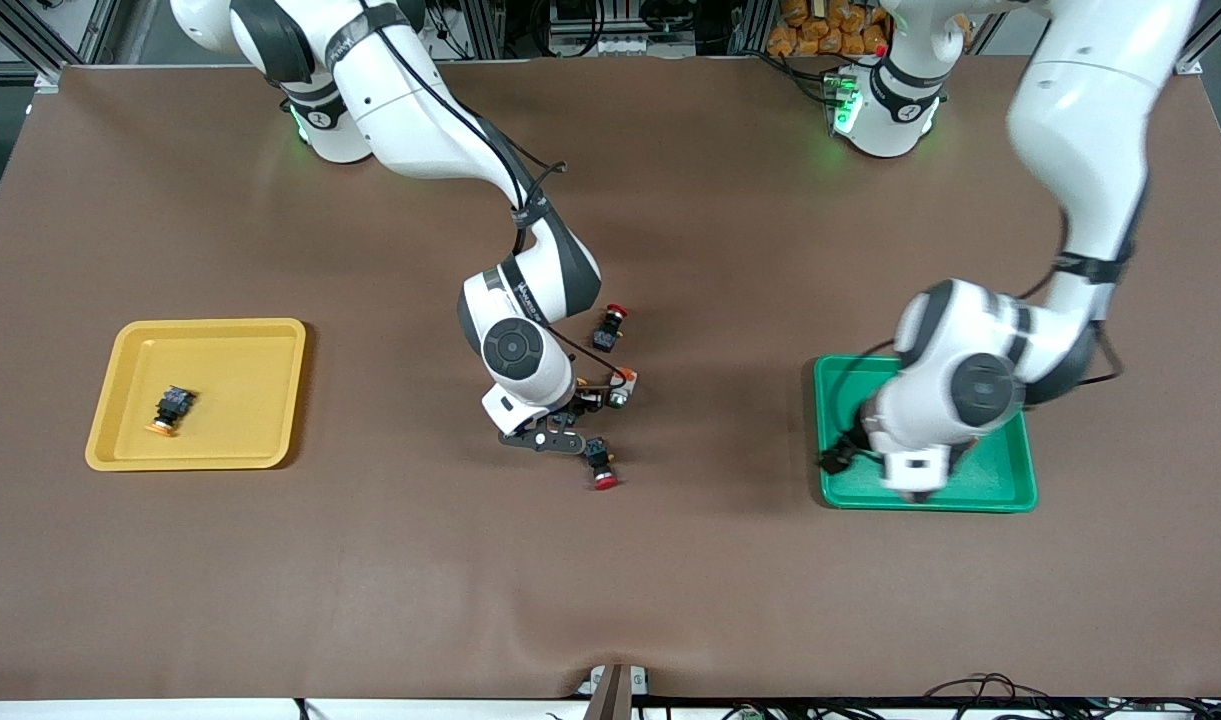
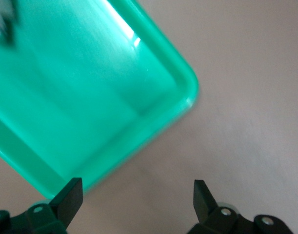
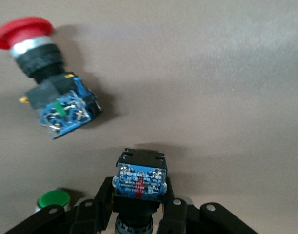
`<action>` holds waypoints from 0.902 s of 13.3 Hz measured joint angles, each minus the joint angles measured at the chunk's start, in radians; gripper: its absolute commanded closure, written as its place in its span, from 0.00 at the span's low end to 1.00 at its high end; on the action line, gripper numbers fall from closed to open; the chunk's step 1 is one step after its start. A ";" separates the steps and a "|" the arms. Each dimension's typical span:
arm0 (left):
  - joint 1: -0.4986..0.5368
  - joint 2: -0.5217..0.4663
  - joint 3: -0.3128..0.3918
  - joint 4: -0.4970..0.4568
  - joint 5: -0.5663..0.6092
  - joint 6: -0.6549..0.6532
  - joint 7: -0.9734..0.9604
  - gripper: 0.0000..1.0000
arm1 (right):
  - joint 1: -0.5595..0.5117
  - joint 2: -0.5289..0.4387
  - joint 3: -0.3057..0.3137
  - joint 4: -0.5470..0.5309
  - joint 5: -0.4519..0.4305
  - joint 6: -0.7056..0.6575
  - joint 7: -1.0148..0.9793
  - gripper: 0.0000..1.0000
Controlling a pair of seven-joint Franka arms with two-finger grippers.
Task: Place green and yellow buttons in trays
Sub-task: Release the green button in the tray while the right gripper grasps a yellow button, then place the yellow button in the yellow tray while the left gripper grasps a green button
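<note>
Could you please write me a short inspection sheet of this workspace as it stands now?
Surface: brown mat over the table.
Job's things: yellow tray holds one yellow-capped button; green tray, contents mostly hidden by the arm; green-tipped button mid-table.
Clutter: two red-capped buttons beside it.
Grippers: right claw shut on a black-bodied button whose cap is hidden; left claw open over the green tray's corner.
Cables: black leads along both arms.
Surroundings: frame and wiring by the bases.
</note>
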 measured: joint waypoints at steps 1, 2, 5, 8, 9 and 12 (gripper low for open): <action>-0.028 0.010 0.000 0.004 0.000 0.004 -0.030 0.00 | 0.001 -0.011 -0.011 0.004 -0.004 -0.021 -0.020 1.00; -0.047 0.018 0.000 0.008 -0.001 0.007 -0.054 0.00 | 0.002 -0.027 -0.033 0.009 -0.011 -0.056 -0.051 1.00; -0.068 0.029 0.000 0.014 -0.007 0.029 -0.090 0.00 | 0.000 -0.097 -0.129 0.026 -0.018 -0.174 -0.221 1.00; -0.111 0.033 -0.001 0.015 -0.010 0.041 -0.131 0.00 | -0.008 -0.173 -0.234 0.027 -0.018 -0.329 -0.415 1.00; -0.130 0.035 -0.001 0.015 -0.010 0.047 -0.152 0.00 | -0.020 -0.196 -0.253 0.027 -0.018 -0.370 -0.461 1.00; -0.162 0.049 0.000 0.015 -0.010 0.079 -0.192 0.00 | -0.094 -0.247 -0.267 0.025 -0.019 -0.457 -0.591 1.00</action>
